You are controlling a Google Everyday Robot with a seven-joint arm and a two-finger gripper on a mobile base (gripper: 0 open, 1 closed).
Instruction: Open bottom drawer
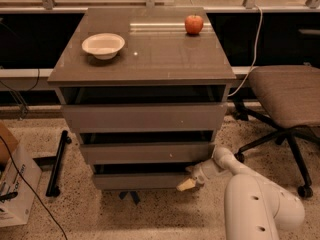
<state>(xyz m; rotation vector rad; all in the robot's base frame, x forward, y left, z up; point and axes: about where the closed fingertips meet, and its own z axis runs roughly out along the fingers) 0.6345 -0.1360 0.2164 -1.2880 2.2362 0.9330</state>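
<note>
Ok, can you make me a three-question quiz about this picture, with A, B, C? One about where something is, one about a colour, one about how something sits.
1. Where is the tool?
A) on the chair
B) low by the bottom drawer's right end
C) in the cardboard box
2. What colour is the apple?
A) green
B) yellow
C) red
3. How does the bowl sit on the cabinet top?
A) upright
B) upside down
C) on its side
Answers: 1 B, its pale tip is at that drawer's right corner. 2 C, it shows red. 3 A, its hollow faces up.
</note>
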